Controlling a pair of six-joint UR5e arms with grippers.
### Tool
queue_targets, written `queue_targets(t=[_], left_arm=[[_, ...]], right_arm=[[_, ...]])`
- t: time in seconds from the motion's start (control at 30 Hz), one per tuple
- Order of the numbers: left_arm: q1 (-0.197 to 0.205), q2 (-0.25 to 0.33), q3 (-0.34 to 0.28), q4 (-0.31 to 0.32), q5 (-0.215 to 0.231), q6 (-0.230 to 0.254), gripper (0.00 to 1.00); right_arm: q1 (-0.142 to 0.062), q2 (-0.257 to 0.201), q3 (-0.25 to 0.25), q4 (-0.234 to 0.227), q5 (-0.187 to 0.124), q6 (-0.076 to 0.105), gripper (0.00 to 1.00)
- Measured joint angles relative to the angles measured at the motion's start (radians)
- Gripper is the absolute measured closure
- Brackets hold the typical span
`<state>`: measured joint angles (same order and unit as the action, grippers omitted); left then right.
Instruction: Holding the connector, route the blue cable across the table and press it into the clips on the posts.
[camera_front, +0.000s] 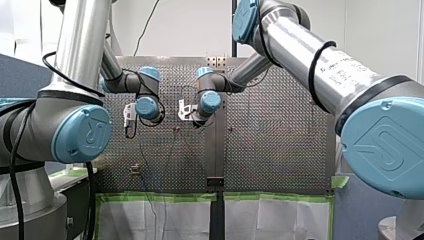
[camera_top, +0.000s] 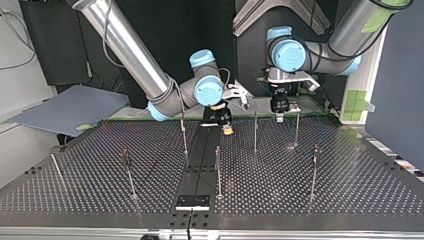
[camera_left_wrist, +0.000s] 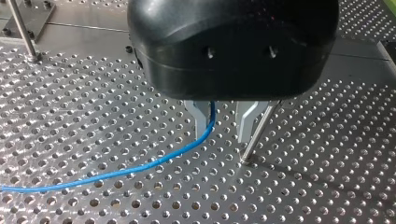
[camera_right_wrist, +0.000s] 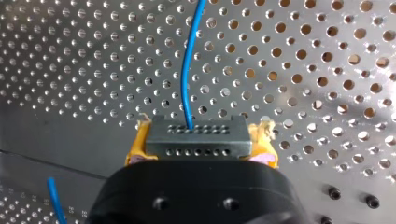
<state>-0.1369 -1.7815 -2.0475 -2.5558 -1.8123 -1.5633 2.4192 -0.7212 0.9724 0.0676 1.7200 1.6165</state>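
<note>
Perforated table (camera_right_wrist: 327, 70), connector (camera_right_wrist: 198, 139) in right tool (camera_right_wrist: 201, 144)

You have: left arm (camera_top: 350, 25) in from the top view's right, wrist turned down; left gripper (camera_left_wrist: 224, 135) pointing down, metal fingers parted | right arm (camera_top: 125, 47) in from the left, reaching to the middle; right gripper (camera_right_wrist: 201, 145) yellow pads clamped on the connector (camera_right_wrist: 196, 133)

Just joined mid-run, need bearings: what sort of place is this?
Probably a robotics lab test bench: a perforated metal table with thin upright metal posts, two silver-and-blue robot arms, and a thin blue cable running from a grey connector block.
</note>
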Motion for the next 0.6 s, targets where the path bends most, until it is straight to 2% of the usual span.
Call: queue_targets(t=[0.2,0.27,0.33,0.37,0.4,0.47,0.6], left_arm=[[0.005,-0.006,0.004,0.004,0.000,0.006,0.67],[0.008,-0.015,0.012,0.006,0.000,0.009,0.67],[0.011,-0.032,0.020,0.008,0.001,0.005,0.67],[0.012,-0.037,0.023,0.011,0.001,0.002,0.74],[0.014,-0.043,0.025,0.016,0.001,-0.004,0.74],[0.015,-0.047,0.028,0.027,0.003,-0.016,0.89],[0.018,-0.051,0.029,0.040,0.022,-0.053,0.89]], right_arm=[[-0.004,-0.003,0.004,-0.001,0.004,-0.004,1.00],[-0.014,-0.014,0.014,-0.001,0.011,-0.008,1.00],[-0.027,-0.027,0.024,-0.001,0.018,-0.004,1.00],[-0.036,-0.036,0.029,-0.002,0.020,-0.001,1.00],[-0.043,-0.043,0.032,-0.002,0.020,0.001,1.00],[-0.055,-0.060,0.035,-0.002,0.021,0.006,1.00],[-0.062,-0.094,0.042,-0.001,0.023,0.011,1.00]])
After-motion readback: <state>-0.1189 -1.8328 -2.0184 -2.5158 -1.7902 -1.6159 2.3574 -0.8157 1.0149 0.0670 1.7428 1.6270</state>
